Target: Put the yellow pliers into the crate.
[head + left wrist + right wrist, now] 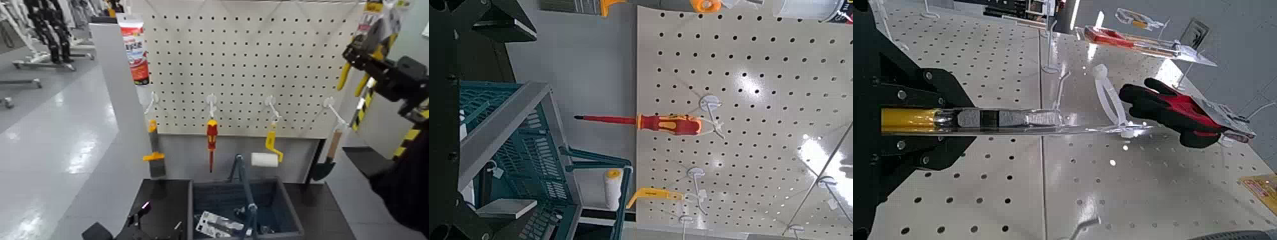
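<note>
My right gripper (pixel 361 55) is up at the top right, in front of the pegboard's right edge, shut on the yellow pliers (pixel 345 75), which hang on their card well above and right of the crate. In the right wrist view the black fingers (pixel 905 88) clamp a yellow handle, and the grey jaws (pixel 1003 118) stick out in clear packaging. The dark blue-grey crate (pixel 286 207) stands low in the middle below the pegboard, its bar handle (pixel 246 185) raised. It also shows in the left wrist view (pixel 514 150). My left gripper (pixel 138 216) is parked low, left of the crate.
On the white pegboard (pixel 255 57) hang a scraper (pixel 154 156), a red-and-yellow screwdriver (pixel 211 137), a yellow-handled paint roller (pixel 270 150) and a trowel (pixel 329 156). A red-and-white tube (pixel 135 51) hangs at the upper left. A packet (pixel 216 225) lies in the crate.
</note>
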You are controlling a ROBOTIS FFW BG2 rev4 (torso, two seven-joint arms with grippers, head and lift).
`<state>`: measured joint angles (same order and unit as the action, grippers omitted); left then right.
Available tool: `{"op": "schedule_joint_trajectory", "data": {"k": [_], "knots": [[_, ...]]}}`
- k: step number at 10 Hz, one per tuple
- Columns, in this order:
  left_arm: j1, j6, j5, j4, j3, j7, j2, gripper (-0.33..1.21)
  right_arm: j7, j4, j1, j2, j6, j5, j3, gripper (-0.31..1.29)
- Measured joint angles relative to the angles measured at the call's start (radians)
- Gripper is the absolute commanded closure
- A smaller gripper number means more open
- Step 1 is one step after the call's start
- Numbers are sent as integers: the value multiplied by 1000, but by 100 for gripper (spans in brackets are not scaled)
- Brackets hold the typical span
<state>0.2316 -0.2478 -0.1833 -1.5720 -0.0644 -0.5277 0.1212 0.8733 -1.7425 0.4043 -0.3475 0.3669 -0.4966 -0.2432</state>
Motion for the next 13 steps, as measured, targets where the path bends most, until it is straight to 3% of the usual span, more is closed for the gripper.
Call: {"op": "schedule_joint_trajectory", "data": {"k": [3, 7, 13], "knots": [[-1, 1, 1, 2, 1, 1, -1, 13, -30, -49, -74, 65, 17, 0, 62, 112], [-3, 1, 1, 4, -1, 2, -2, 13, -41, -7, -158, 142, 29, -6, 164, 112], [-1, 0, 1, 5, -3, 1, -2, 13, -56, 41, -298, 196, 72, 6, 194, 112]]}}
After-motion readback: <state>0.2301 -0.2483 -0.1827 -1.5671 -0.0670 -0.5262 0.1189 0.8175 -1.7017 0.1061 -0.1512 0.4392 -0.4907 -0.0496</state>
